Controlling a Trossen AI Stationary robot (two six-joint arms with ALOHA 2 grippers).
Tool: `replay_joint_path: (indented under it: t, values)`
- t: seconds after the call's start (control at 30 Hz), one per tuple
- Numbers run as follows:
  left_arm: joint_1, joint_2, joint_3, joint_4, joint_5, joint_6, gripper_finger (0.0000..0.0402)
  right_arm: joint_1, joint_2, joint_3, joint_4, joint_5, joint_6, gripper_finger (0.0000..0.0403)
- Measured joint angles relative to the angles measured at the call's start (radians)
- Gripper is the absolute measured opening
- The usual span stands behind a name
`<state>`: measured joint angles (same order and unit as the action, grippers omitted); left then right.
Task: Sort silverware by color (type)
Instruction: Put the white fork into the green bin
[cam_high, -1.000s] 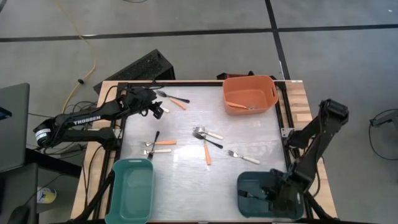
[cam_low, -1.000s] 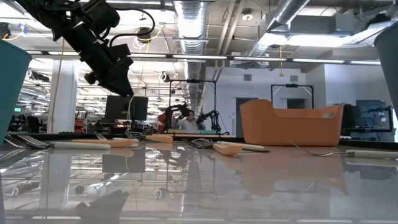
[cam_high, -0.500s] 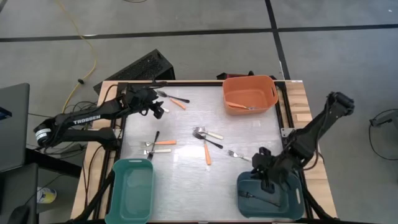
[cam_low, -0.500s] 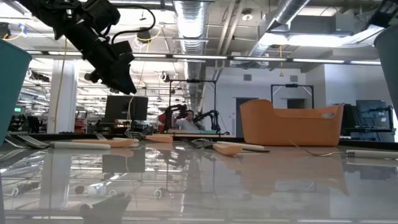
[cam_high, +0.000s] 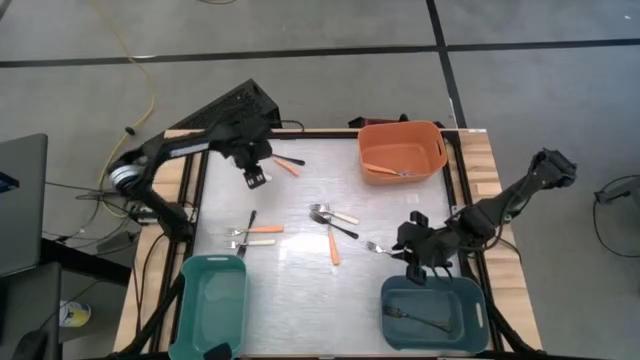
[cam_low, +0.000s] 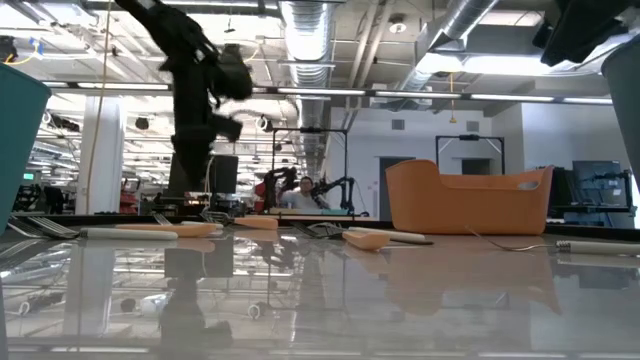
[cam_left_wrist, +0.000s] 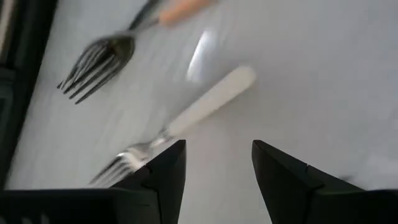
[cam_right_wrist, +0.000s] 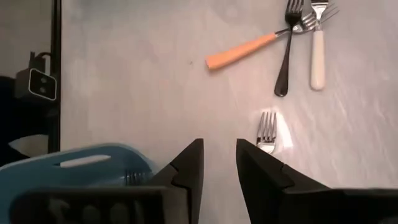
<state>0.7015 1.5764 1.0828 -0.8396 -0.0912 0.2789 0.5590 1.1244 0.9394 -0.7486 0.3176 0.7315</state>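
The silverware lies scattered on the table top. My left gripper (cam_high: 256, 177) (cam_left_wrist: 217, 168) hangs open, pointing down, at the far left over a white-handled fork (cam_left_wrist: 199, 109); its fingers stand apart from the fork. An orange-handled fork (cam_left_wrist: 118, 46) lies just beyond it. My right gripper (cam_high: 405, 250) (cam_right_wrist: 219, 165) is open with nothing between its fingers, above the table near the right. It stands just short of another white-handled fork (cam_right_wrist: 267, 132) (cam_high: 377, 247). A black fork (cam_high: 420, 318) lies in the dark teal bin (cam_high: 470, 300).
An orange bin (cam_high: 432, 135) at the far right holds an orange-handled piece. A light teal bin (cam_high: 190, 300) stands at the near left. More forks lie mid-table (cam_high: 335, 215) and at the left (cam_high: 252, 232). The table's black frame rail (cam_left_wrist: 15, 74) runs close beside my left gripper.
My left gripper has tipped from slanting to pointing down and shifted a little toward the table's middle, over the white-handled fork. My right gripper has risen out of the dark teal bin and moved toward the far and left side. The black fork stays in the bin.
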Motion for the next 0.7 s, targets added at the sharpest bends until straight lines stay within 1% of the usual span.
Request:
replay_joint_path:
  t: [0.07, 0.1, 0.17, 0.27, 0.33, 0.5, 0.57, 0.63, 0.7]
  values:
    - [-0.001, 0.061, 0.034, -0.054, -0.064, 0.024, 0.0169, -0.008, 0.0, 0.0, -0.001, 0.001, 0.0, 0.0118]
    - [-0.003, 0.08, 0.049, -0.055, -0.095, 0.03, 0.0169, -0.011, 0.0, 0.0, 0.0, 0.002, 0.0, 0.0118]
    - [-0.007, 0.107, 0.079, -0.04, -0.102, 0.032, 0.0169, -0.013, 0.002, 0.0, 0.001, 0.007, 0.0, 0.0118]
    - [-0.023, 0.138, 0.105, -0.08, -0.107, 0.027, 0.0169, -0.012, 0.002, 0.0, 0.001, 0.007, 0.006, 0.0118]
    - [-0.039, 0.142, 0.125, -0.122, -0.113, 0.027, 0.0169, -0.012, 0.002, 0.0, 0.0, 0.007, 0.017, 0.0118]
    - [-0.079, 0.139, 0.166, -0.165, -0.123, 0.023, 0.0169, -0.011, -0.011, 0.0, 0.0, 0.008, 0.027, 0.0118]
    - [-0.1, 0.137, 0.19, -0.159, -0.126, 0.022, 0.0169, -0.011, -0.033, 0.0, 0.001, 0.033, 0.041, 0.0118]
    - [-0.119, 0.137, 0.212, -0.167, -0.124, 0.005, 0.0169, -0.01, -0.062, 0.0, 0.0, 0.082, 0.054, 0.0118]
    - [-0.141, 0.137, 0.229, -0.155, -0.095, -0.038, 0.0169, -0.01, -0.099, 0.0, 0.001, 0.141, 0.051, 0.0118]
